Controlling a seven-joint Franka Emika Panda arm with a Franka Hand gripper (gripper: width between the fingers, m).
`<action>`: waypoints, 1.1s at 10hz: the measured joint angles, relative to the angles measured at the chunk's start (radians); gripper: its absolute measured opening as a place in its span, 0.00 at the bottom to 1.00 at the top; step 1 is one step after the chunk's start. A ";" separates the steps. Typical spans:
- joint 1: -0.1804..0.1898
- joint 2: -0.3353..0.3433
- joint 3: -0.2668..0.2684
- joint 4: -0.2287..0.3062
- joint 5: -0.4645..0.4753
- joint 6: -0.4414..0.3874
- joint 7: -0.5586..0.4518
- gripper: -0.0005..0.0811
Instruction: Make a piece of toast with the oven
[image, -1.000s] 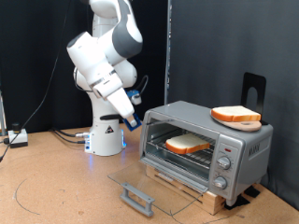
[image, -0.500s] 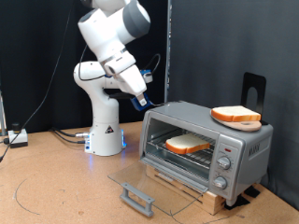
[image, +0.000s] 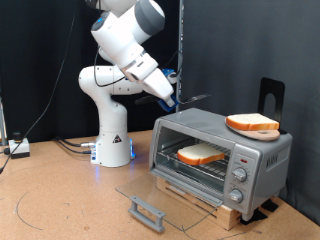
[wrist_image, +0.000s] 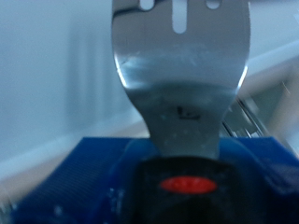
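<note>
- Gripper (image: 175, 97) hangs in the air above the oven (image: 220, 155), clamped on the black handle of a metal spatula (wrist_image: 182, 65) whose blade points toward the exterior view's right.
- Below the spatula, one piece of toast (image: 201, 154) lies on the rack inside the oven, behind the lowered glass door (image: 165, 196).
- Beyond the blade's tip, a second slice (image: 252, 124) rests on the oven's roof.
</note>
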 joint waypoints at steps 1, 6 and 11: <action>0.018 -0.014 0.011 0.000 0.012 -0.029 0.006 0.49; 0.086 -0.103 0.137 -0.012 0.026 -0.066 0.124 0.49; 0.143 -0.241 0.330 -0.075 0.064 -0.005 0.260 0.49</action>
